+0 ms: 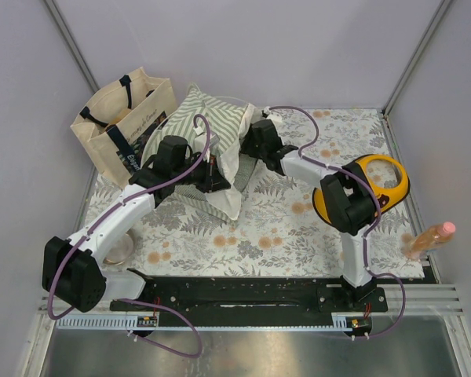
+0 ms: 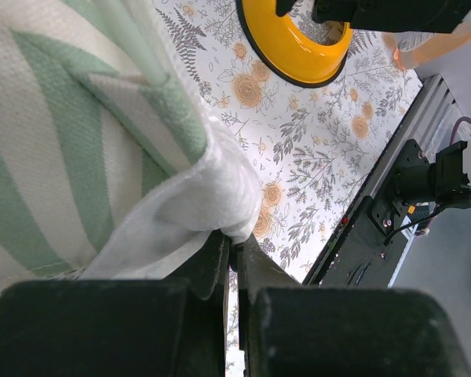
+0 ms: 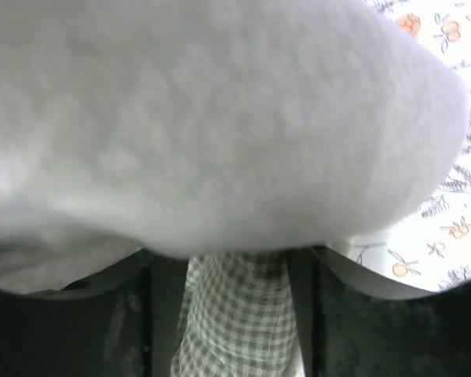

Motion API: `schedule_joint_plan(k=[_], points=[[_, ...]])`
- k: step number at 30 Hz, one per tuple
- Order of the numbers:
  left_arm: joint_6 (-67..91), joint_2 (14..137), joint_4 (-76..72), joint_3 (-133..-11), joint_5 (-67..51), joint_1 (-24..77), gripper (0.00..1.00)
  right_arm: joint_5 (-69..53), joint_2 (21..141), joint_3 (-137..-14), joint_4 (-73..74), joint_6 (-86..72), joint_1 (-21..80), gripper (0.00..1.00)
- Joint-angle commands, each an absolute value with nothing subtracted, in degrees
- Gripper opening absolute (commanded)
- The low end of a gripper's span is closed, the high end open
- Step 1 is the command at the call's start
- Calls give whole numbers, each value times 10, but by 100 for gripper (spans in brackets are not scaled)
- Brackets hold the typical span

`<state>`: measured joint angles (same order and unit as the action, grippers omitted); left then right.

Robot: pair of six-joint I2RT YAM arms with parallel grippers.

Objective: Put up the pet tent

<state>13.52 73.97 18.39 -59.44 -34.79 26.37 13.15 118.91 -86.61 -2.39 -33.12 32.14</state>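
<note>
The pet tent [image 1: 208, 126], green-and-white striped fabric, lies slumped at the back middle of the table. My left gripper [image 1: 212, 177] sits at its front edge. In the left wrist view the left gripper [image 2: 235, 239] is shut on a fold of the tent's white flap [image 2: 188, 204], with striped cloth [image 2: 71, 141] above. My right gripper [image 1: 251, 145] is pushed in at the tent's right side. In the right wrist view the right gripper [image 3: 234, 255] has its jaws apart; white fabric [image 3: 220, 118] hides the fingertips. Green checked cushion fabric [image 3: 235, 322] shows in the gap.
A beige tote bag [image 1: 125, 118] stands at the back left beside the tent. A yellow ring-shaped object [image 1: 377, 184] lies at the right, by the right arm. An orange bottle [image 1: 430, 238] lies at the table's right edge. The floral mat [image 1: 259, 228] covers the table.
</note>
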Motion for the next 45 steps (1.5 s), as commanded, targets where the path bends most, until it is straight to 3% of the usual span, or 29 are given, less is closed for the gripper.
schedule_joint_plan(k=[1, 5, 11, 12, 16, 20, 23, 29, 34, 36, 39, 43, 45], points=[[147, 729, 193, -613, -374, 268, 0, 150, 1116, -822, -23, -353, 321, 66], [149, 736, 193, -615, -363, 268, 0, 115, 1029, -742, -31, -374, 320, 76], [149, 740, 194, -617, -360, 267, 4, 82, 980, -690, -40, -373, 320, 80], [149, 741, 194, -617, -361, 267, 4, 77, 983, -687, -46, -374, 321, 76], [151, 742, 194, -614, -360, 267, 4, 61, 1025, -717, -54, -389, 321, 25], [151, 743, 194, -613, -359, 268, 4, 107, 1103, -800, -15, -434, 321, 6], [151, 742, 195, -608, -359, 267, 4, 182, 1156, -859, 66, -495, 318, 1], [149, 742, 207, -608, -335, 267, 4, 291, 1260, -1011, 261, -548, 317, 0], [155, 744, 208, -610, -314, 267, 8, 252, 1247, -992, 241, -531, 315, 0], [158, 745, 213, -614, -313, 267, 11, 215, 1205, -943, 195, -512, 316, 12], [163, 737, 214, -621, -312, 267, 27, 160, 1095, -848, 114, -480, 316, 40], [164, 717, 209, -626, -311, 267, 45, 128, 969, -763, 122, -444, 314, 60], [165, 702, 200, -621, -314, 267, 59, 104, 911, -727, 134, -425, 311, 70]])
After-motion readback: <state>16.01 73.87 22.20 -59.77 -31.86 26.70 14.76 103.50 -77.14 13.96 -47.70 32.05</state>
